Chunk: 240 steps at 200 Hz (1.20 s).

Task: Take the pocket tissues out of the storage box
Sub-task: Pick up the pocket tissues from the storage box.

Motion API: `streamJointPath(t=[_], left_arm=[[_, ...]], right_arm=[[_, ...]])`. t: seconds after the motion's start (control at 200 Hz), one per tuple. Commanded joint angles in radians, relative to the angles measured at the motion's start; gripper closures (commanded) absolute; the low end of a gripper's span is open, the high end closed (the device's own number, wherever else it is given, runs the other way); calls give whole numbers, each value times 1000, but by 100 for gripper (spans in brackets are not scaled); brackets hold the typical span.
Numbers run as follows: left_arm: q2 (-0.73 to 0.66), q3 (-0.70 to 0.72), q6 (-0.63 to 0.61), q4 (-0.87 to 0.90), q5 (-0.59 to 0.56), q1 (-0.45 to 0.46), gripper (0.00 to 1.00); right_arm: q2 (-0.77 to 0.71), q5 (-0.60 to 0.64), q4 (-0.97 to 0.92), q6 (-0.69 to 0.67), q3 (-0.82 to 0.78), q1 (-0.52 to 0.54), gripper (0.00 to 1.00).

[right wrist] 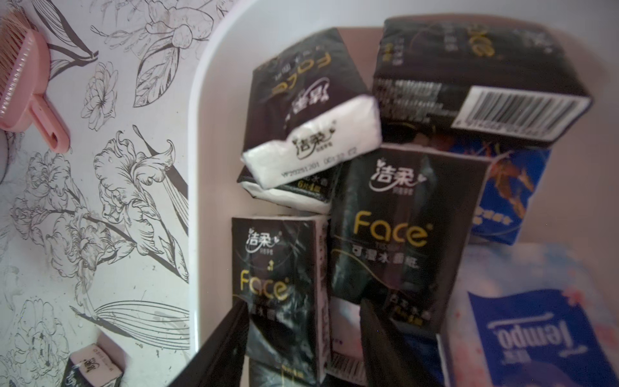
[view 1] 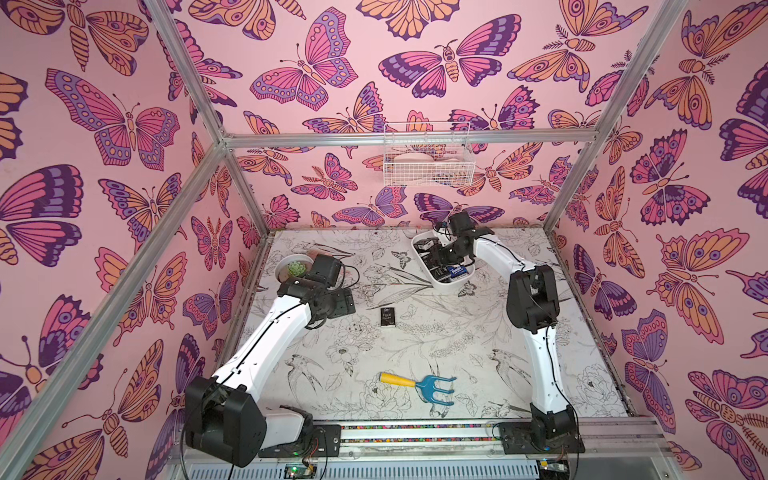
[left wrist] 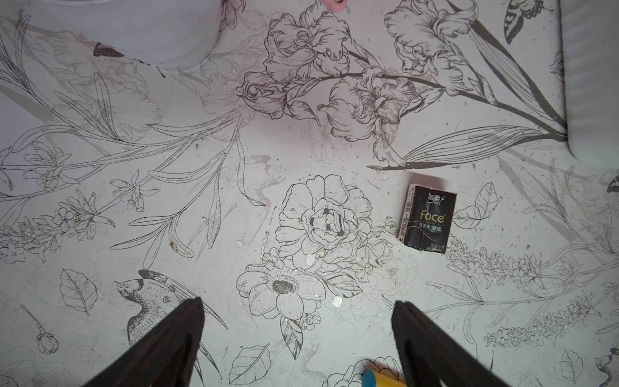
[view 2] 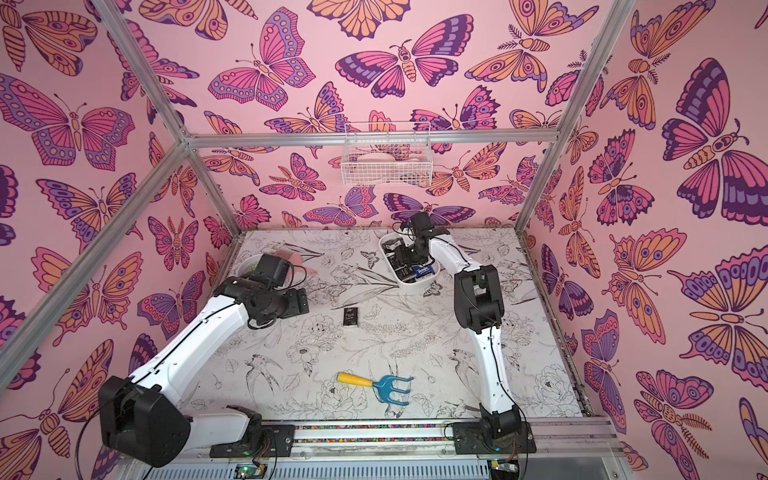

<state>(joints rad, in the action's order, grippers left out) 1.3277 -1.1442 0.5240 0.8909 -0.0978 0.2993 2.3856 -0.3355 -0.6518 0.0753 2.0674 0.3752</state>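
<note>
Right now it's the grasp step, pkt no. 2 by the look of it. One black Face packet (view 1: 387,319) already lies flat on the surface (view 1: 436,345), well apart from the storage box (view 1: 448,284). The rest of the pocket tissues (right wrist: 398,231) sit piled in the box, black ones overlapping, blue Tempo pkts (right wrist: 536,335) at one end.

Down inside the box is the right tool (right wrist: 303,303), jaws partly apart, one either side of a black Face pkt (right wrist: 278,268) lying next to the box wall. Can't tell from the right wrist view if they bite yet; some gap shows on one side. Over bare surface hangs the left tool (left wrist: 297,301), jaws wide, nothing in it, w/ the out-of-box packet off to one side.

Next, imo: close fully across that pkt's narrow width, then lift straight up so neighbours leaning on it don't drag along. Clear the box wall and set it down on open surface nr the first one. Wrapper looks slick & soft, so prob needs a firm pinch. Lots left in the box, so the task looks early.
</note>
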Motion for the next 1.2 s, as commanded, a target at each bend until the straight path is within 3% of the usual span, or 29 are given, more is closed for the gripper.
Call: streamJointPath(t=[0.0, 0.371, 0.781, 0.896, 1.017, 1.197], left_arm=[[12, -20, -16, 14, -13, -5, 6], [1, -22, -6, 14, -3, -6, 6], [-30, -15, -4, 14, 0, -5, 6], [-34, -14, 1, 14, -1, -6, 6], [-28, -17, 8, 13, -2, -6, 6], [-7, -33, 12, 12, 7, -6, 6]], right_arm=[[35, -40, -31, 7, 23, 1, 50], [-36, -90, -8, 21, -42, 1, 81], [-251, -55, 33, 98, -156, 1, 88], [-363, -77, 117, 176, -298, 10, 88], [-512, -71, 301, 339, -558, 59, 88], [-661, 99, 478, 536, -871, 226, 87]])
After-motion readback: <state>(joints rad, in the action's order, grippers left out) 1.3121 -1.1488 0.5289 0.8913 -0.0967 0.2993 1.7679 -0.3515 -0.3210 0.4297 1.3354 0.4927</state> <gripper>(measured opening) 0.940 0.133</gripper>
